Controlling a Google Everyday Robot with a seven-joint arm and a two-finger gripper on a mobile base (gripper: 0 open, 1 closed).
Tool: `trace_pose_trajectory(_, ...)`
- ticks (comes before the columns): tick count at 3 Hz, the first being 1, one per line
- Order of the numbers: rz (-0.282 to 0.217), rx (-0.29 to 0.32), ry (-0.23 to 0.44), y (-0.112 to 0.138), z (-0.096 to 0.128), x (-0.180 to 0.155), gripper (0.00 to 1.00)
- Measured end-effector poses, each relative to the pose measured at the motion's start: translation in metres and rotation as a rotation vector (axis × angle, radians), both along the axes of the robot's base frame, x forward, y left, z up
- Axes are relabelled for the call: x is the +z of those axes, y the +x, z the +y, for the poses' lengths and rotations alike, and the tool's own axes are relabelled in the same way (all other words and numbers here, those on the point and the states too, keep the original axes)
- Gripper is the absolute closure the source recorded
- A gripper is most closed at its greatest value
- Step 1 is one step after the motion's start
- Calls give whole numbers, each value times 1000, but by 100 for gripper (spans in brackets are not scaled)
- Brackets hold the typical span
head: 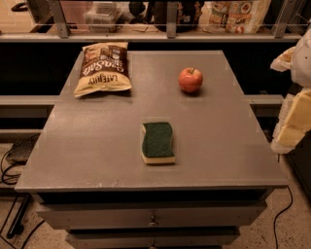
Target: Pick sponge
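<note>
The sponge [157,142] lies flat on the grey table [97,146], a little in front of its middle. Its dark green top faces up over pale yellow foam. My gripper [296,114] is at the right edge of the view, off the table's right side and well to the right of the sponge. Only its pale yellow fingers [297,121] and white body show.
A red apple [190,80] stands at the back right of the table. A yellow and brown chip bag [103,68] lies at the back left. A shelf with packages [233,14] runs behind the table. Cables [9,170] lie on the floor at the left.
</note>
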State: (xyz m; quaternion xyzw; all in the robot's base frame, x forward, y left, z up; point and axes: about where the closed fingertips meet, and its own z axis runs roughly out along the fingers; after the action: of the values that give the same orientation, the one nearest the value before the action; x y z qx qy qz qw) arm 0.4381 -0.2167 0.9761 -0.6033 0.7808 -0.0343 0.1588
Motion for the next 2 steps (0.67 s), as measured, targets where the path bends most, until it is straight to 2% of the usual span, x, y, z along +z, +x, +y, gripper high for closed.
trace_pose_trajectory(1, 0, 0, 0, 0, 0, 0, 0)
trace_pose_trajectory(2, 16, 41, 48, 2, 12, -9, 0)
